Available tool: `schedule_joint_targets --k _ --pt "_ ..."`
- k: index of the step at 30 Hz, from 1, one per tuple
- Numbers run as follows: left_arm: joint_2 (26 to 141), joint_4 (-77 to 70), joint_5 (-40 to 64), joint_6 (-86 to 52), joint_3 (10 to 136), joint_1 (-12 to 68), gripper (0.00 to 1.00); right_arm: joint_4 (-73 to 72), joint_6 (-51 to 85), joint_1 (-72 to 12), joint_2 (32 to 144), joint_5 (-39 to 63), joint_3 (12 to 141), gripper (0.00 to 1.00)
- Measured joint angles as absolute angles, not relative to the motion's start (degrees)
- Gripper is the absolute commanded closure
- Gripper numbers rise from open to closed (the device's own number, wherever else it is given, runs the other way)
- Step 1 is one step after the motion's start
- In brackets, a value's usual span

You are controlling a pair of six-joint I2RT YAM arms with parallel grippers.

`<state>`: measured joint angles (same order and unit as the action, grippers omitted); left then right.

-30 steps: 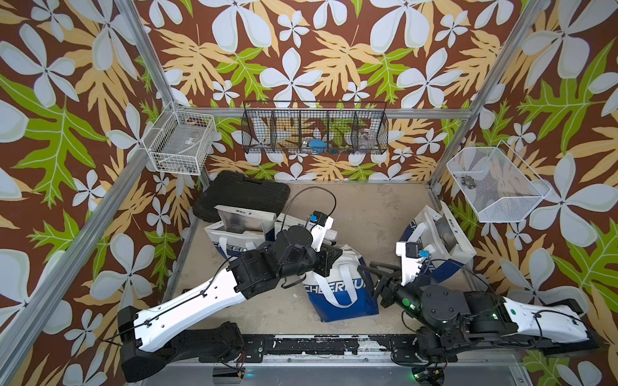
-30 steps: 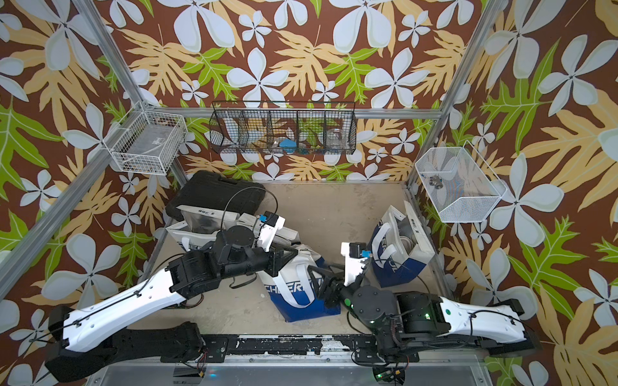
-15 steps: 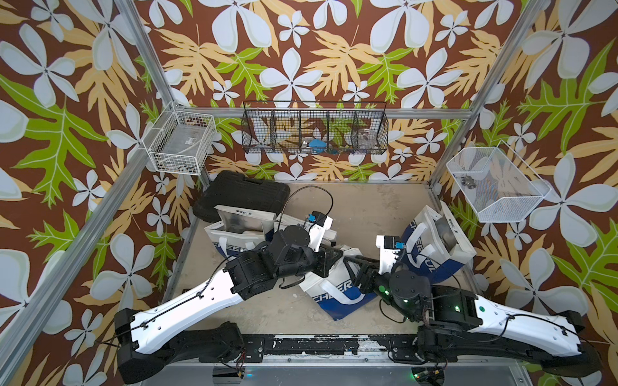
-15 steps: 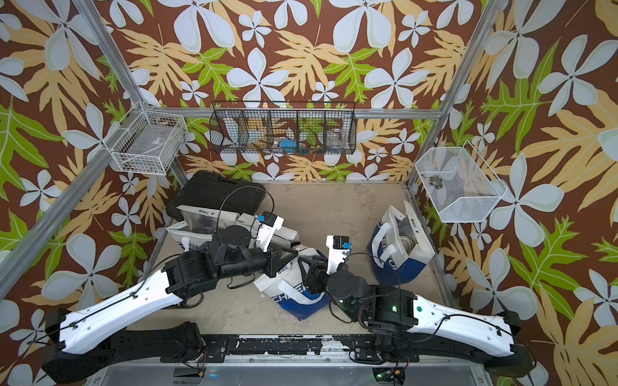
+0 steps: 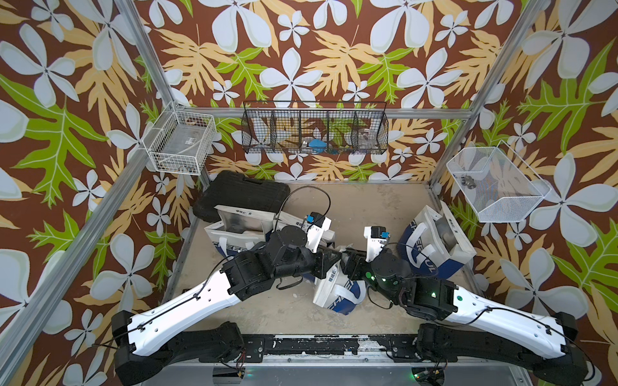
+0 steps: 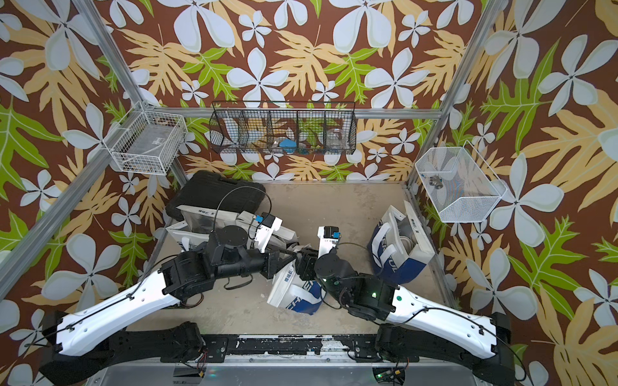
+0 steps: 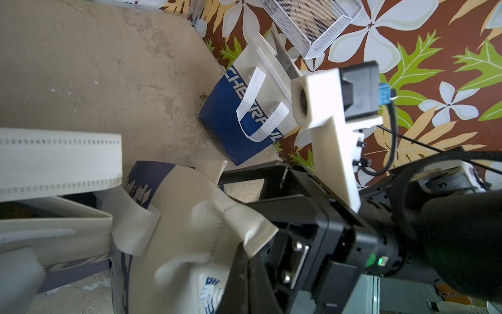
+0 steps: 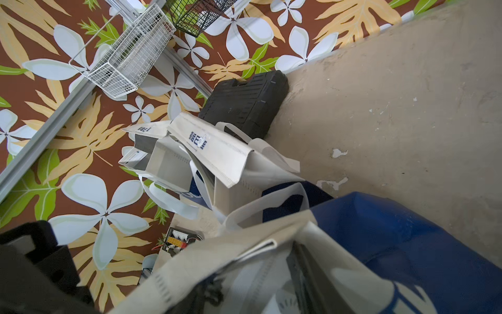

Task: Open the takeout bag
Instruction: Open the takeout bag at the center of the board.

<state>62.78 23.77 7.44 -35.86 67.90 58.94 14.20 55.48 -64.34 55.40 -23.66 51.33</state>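
Woven blue-white bag (image 5: 334, 294) crumpling; left gripper (image 5: 336, 258) pinching its rim, right gripper (image 7: 233, 214) gaping astride the fabric, fingertips partly hidden.

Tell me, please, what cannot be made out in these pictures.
Mouth of the middle bag: in both top views, the left gripper and right gripper cover it.
What the left gripper holds: the left wrist view shows only close, blurred fabric there.
Whether the right fingers pinch the flap: blurred in the left wrist view.
Things in the black basket: too small in both top views.
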Motion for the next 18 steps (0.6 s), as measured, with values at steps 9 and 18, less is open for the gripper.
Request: schedule_joint_targets --k 9,18 --pt "61.5 25.5 5.8 -35.4 67.7 59.0 1.0 16.2 55.3 -63.5 59.9 -19.1 54.7 0.87" --pt "59.2 26.9 2.9 -34.0 67.1 59.4 1.0 25.6 53.5 -58.8 53.9 -17.4 53.8 1.0"
